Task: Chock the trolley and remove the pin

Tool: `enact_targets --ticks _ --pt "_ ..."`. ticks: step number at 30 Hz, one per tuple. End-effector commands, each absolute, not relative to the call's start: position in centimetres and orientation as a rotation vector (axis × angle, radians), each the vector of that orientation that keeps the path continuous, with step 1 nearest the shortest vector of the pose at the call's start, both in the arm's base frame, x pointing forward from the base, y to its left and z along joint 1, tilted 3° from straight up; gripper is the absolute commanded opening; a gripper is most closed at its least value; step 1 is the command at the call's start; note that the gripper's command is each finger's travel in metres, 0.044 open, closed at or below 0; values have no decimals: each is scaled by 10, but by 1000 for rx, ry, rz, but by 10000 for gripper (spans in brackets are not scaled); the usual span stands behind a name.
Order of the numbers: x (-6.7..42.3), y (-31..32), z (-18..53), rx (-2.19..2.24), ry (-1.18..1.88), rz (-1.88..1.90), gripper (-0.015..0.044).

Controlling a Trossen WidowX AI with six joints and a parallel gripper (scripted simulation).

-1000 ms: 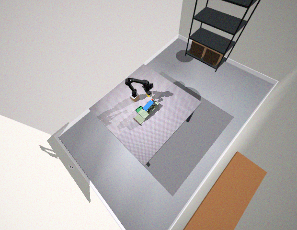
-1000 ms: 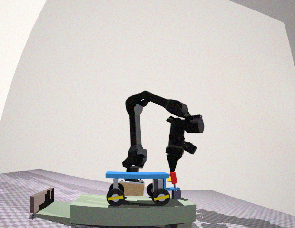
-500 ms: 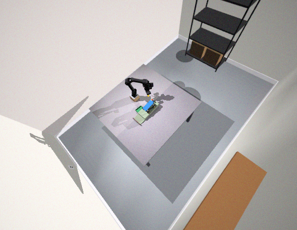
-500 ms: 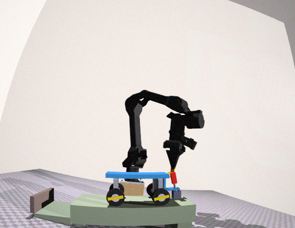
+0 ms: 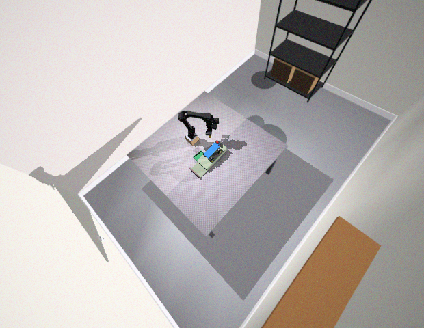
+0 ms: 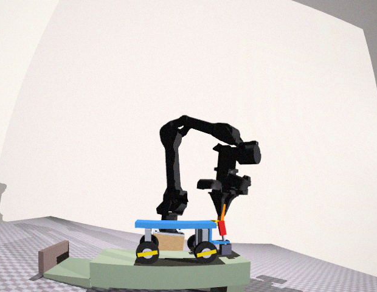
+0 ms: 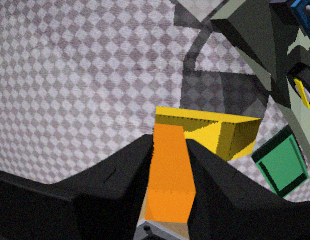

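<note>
Checkered table (image 7: 75, 60) below you: your claw (image 7: 170, 160) is clamped nearly closed on the chock's orange handle (image 7: 171, 174), yellow chock (image 7: 218, 132) lifted, trolley (image 6: 174, 224) just left.

shelf (image 5: 312, 42): black, stood in far corner, w/ 2 brown boxes (image 5: 293, 76) on bottom level
panel (image 5: 323, 279): orange, on wall

The chock (image 7: 215, 132) was yellow with an orange handle (image 7: 170, 174). The gripper (image 7: 170, 190) and arm (image 6: 172, 163) were black. The trolley (image 6: 174, 224) had a blue deck and black wheels (image 6: 147, 252) with yellow stripes. The pin (image 6: 222, 227) was red-headed, the ramp (image 6: 169, 270) pale green, the tray (image 7: 282, 163) green, and the table (image 7: 75, 60) checkered grey.
</note>
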State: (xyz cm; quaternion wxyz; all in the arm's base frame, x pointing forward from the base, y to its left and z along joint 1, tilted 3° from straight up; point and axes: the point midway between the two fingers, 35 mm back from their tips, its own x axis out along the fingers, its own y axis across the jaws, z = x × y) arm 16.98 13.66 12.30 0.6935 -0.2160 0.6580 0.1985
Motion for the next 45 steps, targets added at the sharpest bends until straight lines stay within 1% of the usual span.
enact_targets --ticks 1,24,45 --pt "170 136 123 -379 1485 337 0" --pt "170 136 123 245 1492 -253 0" --pt "170 136 123 815 1353 -794 0"
